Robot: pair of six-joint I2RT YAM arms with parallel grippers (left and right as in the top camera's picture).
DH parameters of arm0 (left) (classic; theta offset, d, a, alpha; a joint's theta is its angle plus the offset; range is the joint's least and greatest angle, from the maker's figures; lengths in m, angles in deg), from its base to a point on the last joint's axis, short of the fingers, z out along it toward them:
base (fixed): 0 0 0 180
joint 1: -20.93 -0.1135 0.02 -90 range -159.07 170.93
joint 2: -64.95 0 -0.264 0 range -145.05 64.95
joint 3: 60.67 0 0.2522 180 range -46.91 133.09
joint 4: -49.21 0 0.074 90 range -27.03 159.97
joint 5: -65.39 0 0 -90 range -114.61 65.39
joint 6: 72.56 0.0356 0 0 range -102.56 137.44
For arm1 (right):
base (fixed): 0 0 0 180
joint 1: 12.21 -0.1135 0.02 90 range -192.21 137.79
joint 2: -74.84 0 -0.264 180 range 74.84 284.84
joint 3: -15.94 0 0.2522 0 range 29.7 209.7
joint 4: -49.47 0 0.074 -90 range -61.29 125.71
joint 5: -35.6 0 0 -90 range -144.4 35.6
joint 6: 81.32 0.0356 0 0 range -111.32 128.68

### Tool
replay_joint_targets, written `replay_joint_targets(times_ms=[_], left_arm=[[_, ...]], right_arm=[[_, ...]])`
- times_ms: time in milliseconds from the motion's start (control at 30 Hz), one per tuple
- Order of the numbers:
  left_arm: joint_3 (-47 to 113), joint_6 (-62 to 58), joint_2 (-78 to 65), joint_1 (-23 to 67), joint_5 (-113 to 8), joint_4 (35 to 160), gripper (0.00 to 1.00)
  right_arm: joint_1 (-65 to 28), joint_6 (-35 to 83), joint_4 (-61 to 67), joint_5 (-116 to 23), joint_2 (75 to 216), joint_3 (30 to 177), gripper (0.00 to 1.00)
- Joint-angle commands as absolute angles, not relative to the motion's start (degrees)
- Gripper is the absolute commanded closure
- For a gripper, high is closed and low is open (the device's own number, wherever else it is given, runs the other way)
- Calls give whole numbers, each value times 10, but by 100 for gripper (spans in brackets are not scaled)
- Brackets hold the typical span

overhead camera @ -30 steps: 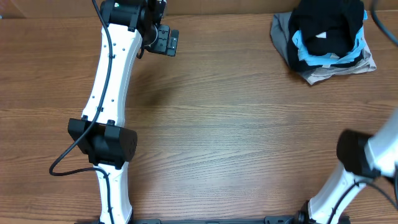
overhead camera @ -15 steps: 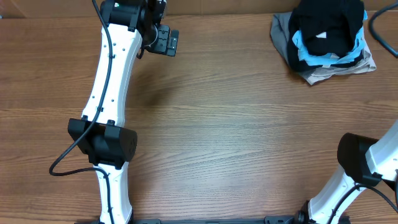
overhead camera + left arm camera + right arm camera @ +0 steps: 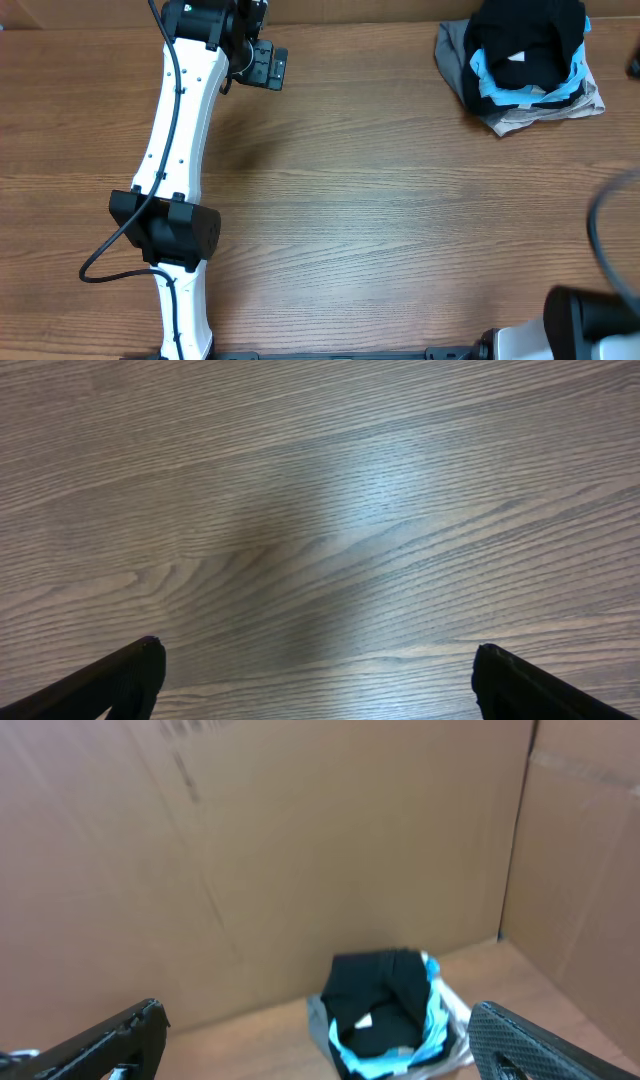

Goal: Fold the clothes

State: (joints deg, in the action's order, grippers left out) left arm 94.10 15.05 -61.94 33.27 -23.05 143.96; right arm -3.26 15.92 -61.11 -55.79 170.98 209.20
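Now | soft black T-shirt (image 3: pixel 528 40) crumpled atop pile | both end effectors released, wood-grain table (image 3: pixel 400 200)

The desk (image 3: pixel 380 220) was brown wood-grain laminate, its grain running from 9 o'clock to 3 o'clock across the overhead view. A soft pale sheen of overhead light lay on the desk surface in the left wrist view. Behind the desk stood a plain brown cardboard wall (image 3: pixel 300 850), and a second cardboard panel (image 3: pixel 585 870) met it at a corner toward 3 o'clock.
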Motion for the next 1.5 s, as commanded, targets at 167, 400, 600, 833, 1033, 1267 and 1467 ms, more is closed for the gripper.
replay_joint_targets(times_ms=[167,400,600,833,1033,1267,1467], left_arm=[[943,161,-613,330,-231,1439,0],[943,161,-613,330,-231,1439,0],[943,161,-613,330,-231,1439,0],[943,161,-613,330,-231,1439,0],[943,161,-613,330,-231,1439,0],[943,161,-613,330,-231,1439,0],[943,161,-613,330,-231,1439,0]], right_arm=[[-32,163,-501,-562,1621,2078,0],[-32,179,-267,-465,1509,1864,0],[-32,179,-48,-375,1412,1600,0],[-32,178,147,-368,1309,1296,0],[-33,178,381,-378,1214,1009,0],[-97,140,585,-538,1105,719,0],[-125,56,598,-545,1042,578,0]])
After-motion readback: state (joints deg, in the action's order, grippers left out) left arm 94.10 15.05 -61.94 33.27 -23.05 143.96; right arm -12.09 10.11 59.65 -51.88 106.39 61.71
